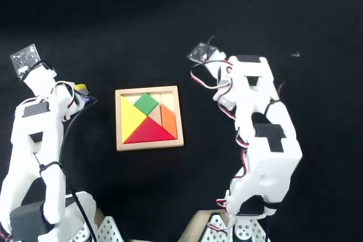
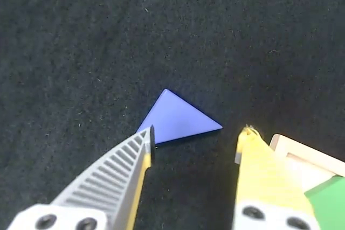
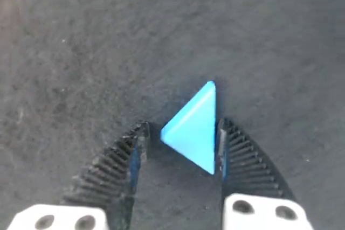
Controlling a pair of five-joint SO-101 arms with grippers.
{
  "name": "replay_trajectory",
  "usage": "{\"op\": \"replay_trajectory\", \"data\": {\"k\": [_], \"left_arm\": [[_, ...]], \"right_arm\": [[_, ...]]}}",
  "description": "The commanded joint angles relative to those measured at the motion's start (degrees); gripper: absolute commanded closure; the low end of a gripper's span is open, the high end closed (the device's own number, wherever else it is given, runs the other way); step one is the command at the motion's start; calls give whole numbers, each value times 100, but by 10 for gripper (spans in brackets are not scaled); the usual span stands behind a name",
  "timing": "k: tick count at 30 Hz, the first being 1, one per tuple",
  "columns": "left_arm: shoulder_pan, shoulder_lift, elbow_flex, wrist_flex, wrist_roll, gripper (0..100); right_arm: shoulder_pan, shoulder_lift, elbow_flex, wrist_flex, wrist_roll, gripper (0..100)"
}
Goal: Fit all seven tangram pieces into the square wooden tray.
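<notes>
Painted wood, thin, stiff and light (likely slick): pinch each triangle across its edges, low to the cloth. At nine o'clock of the tray [image 1: 118, 120], the left gripper [image 2: 197, 136] stands wide over the dark blue triangle [image 2: 175, 117], holding nothing. Toward two o'clock, the right gripper [image 3: 182, 127] brackets the light blue triangle [image 3: 194, 130] narrowly, one finger touching its long edge, not yet clamped.

The black table [image 1: 113, 38] bears the wooden tray [image 1: 148, 89], a dark-blue triangle [image 2: 175, 118] and, seemingly flat, a light-blue triangle [image 3: 194, 129].
</notes>
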Motion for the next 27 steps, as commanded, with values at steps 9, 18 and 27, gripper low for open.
{"op": "replay_trajectory", "data": {"k": [9, 18, 27], "left_arm": [[-13, -18, -40, -97, -44, 744], [-13, -18, -40, -105, -44, 744], [-57, -18, -40, -97, -44, 744]], "right_arm": [[211, 48, -426, 53, 114, 802], [211, 48, -523, 316, 510, 913], [-70, 31, -1921, 1503, 519, 917]]}}
